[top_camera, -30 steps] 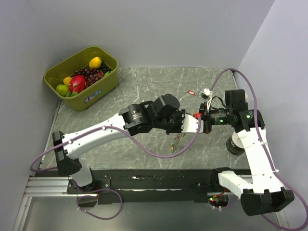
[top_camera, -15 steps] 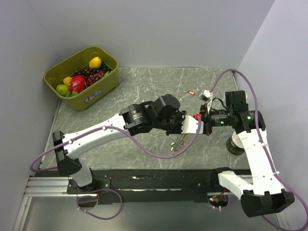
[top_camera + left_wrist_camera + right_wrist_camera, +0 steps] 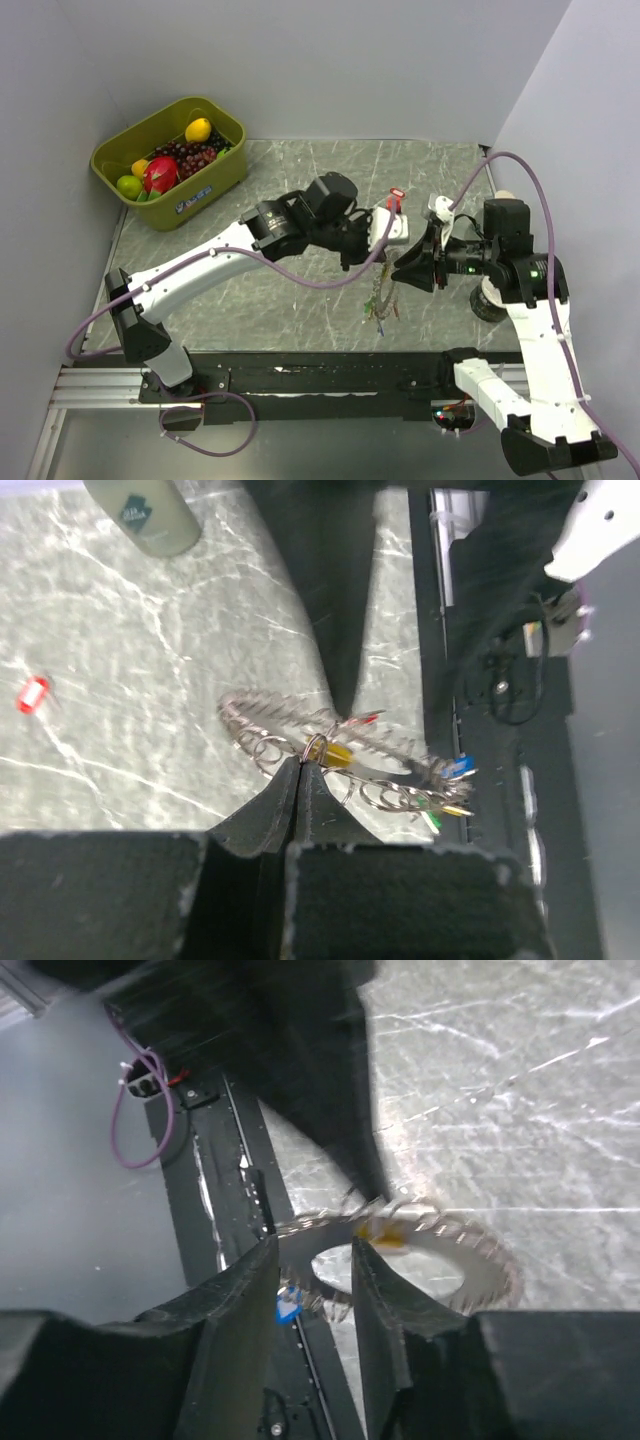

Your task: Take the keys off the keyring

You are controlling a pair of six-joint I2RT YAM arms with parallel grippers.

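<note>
Olive-green bin (image 3: 215, 185) of fruit sits in the far-left corner, well apart from both arms, with bare grey marble table (image 3: 300, 170) between.

Left gripper (image 3: 303, 765): fingers pinched together on a small ring of the keyring (image 3: 400, 746). The chain dangles near the table's front edge, carrying a yellow key (image 3: 338, 755) and a blue key (image 3: 458, 767).

A loose red key (image 3: 396, 196) lies on the marble.

Right gripper (image 3: 312, 1252): fingers apart, holding nothing, just short of the chain.

Grey-green bottle (image 3: 140, 515) stands by the right wall. Pale walls enclose three sides.

Keyring (image 3: 380, 300) near table (image 3: 300, 170) front, centre; fruit bin (image 3: 215, 178) far-left corner.
</note>
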